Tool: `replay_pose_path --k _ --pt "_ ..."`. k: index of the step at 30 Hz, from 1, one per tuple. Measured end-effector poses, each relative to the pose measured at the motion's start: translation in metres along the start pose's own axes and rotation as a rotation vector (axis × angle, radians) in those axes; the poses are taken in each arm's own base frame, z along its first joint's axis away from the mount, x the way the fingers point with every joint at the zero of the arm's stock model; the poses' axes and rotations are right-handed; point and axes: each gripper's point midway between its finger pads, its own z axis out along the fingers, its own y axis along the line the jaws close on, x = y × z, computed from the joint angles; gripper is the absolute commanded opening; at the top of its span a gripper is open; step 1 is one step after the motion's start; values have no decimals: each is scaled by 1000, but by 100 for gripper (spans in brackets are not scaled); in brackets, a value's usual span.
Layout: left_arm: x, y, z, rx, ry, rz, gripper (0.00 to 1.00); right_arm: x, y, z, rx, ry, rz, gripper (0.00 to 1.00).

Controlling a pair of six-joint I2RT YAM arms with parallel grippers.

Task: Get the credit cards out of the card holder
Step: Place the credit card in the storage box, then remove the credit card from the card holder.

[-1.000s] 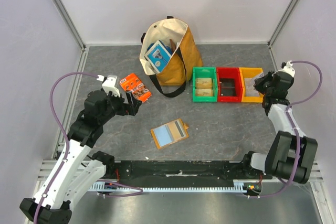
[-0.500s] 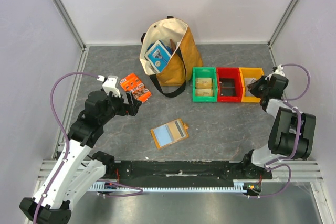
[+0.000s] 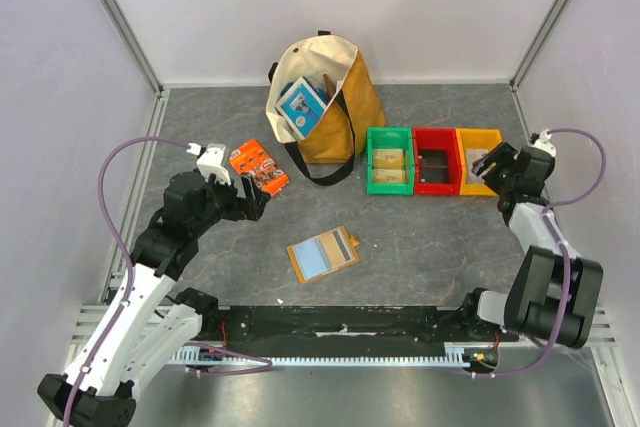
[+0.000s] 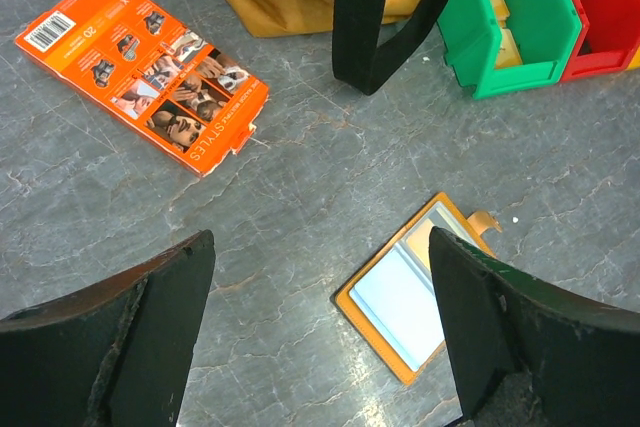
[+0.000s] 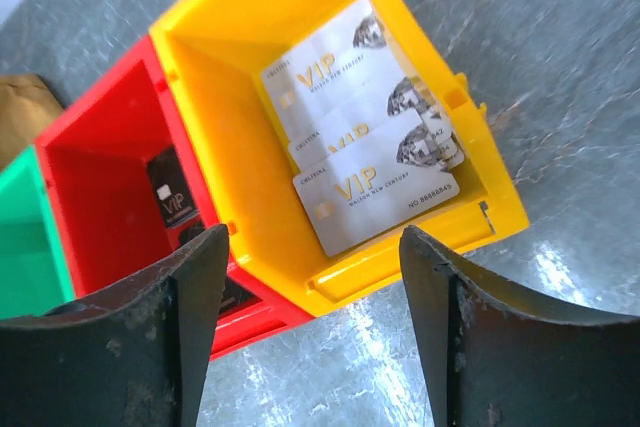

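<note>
- Left hand (image 4: 320, 242) stands apart, empty, above the tabletop (image 4: 300, 177), left of the open card holder (image 4: 415, 292).
- Right hand (image 5: 312, 237) apart, empty, over the far-right yellow bin (image 5: 215, 97) holding 3 pale credit cards (image 5: 370, 162).

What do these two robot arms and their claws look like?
The left arm and the right arm are white tubes joined by chunky black joints. A purple cable loops from each up to its wrist. The left claw and the right claw each end in two broad, black, wedge-shaped fingers with a dull finish. I can read no markings.
</note>
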Motion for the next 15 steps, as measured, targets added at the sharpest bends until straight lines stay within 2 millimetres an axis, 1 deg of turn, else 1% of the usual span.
replay_pose_path --k 3,5,7,9,11,13,15 --pt "2 0 2 3 8 -1 92 -18 9 -22 -11 -64 -19 78" --pt "5 0 3 7 20 -2 92 -28 21 -36 -43 -103 -36 78" --pt "8 -2 6 17 37 -3 92 -29 40 -46 -96 -119 -61 78" --pt "11 -3 8 24 51 -5 90 -22 64 -56 -169 -110 -92 77" --pt "14 -6 10 43 68 -7 88 -9 95 -67 -264 -90 -134 76" --pt "17 -10 12 67 84 -11 88 10 129 -82 -376 -52 -177 74" --pt "20 -15 14 94 97 -20 88 31 159 -97 -482 -10 -214 73"
